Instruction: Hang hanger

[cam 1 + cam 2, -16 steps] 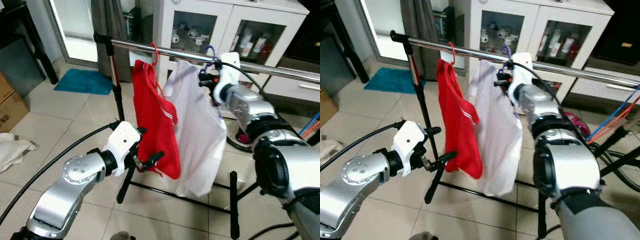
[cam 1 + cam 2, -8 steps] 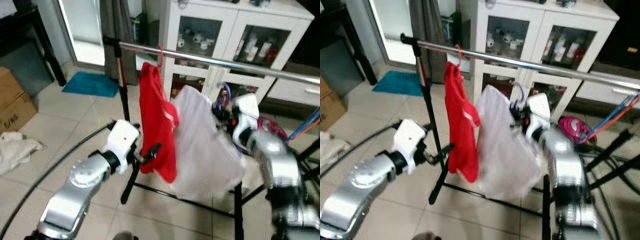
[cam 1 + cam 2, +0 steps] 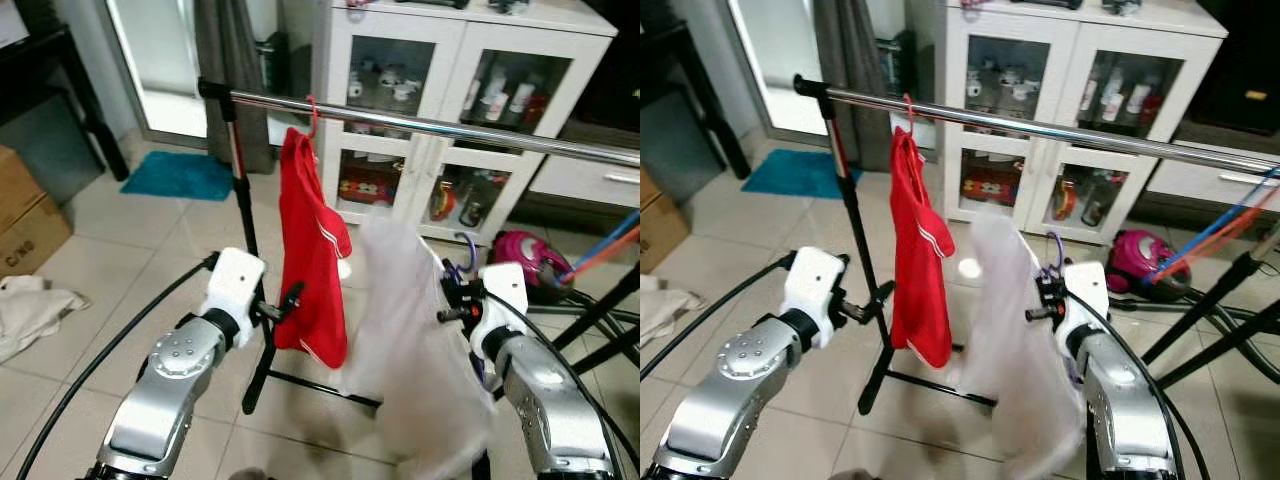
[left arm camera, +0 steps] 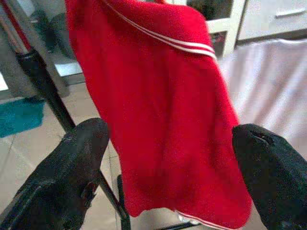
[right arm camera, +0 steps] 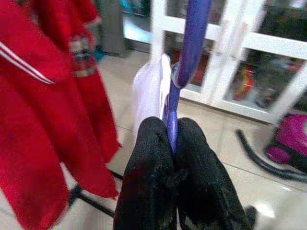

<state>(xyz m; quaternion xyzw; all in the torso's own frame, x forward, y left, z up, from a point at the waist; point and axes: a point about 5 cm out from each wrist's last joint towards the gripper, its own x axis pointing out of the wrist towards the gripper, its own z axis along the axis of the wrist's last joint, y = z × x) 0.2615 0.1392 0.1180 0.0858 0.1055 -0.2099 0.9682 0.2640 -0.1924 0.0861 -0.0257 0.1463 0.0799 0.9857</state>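
A red shirt (image 3: 312,262) hangs from the silver rail (image 3: 450,127) by a red hanger hook (image 3: 313,108). My right gripper (image 3: 452,303) is well below the rail, shut on the neck of a purple hanger (image 5: 189,38). Its hook (image 3: 468,250) points up and is off the rail. A white garment (image 3: 405,345) droops from that hanger, beside the red shirt. In the right wrist view both fingers (image 5: 149,163) pinch the purple shaft. My left gripper (image 3: 284,302) is open at the red shirt's lower edge; its fingers (image 4: 81,163) stand apart before the cloth (image 4: 158,96).
The rack's black post (image 3: 243,215) and base bars (image 3: 320,388) stand on the tiled floor. Behind is a white glass-door cabinet (image 3: 440,70). A pink appliance (image 3: 540,265) and black stand legs (image 3: 1220,330) are at the right; a cardboard box (image 3: 25,215), a cloth (image 3: 30,308) and a teal mat (image 3: 180,175) at the left.
My right gripper has dropped from the rail down and toward me, carrying the purple hanger and white garment off the bar. The camera has also shifted; the left gripper stays by the red shirt.
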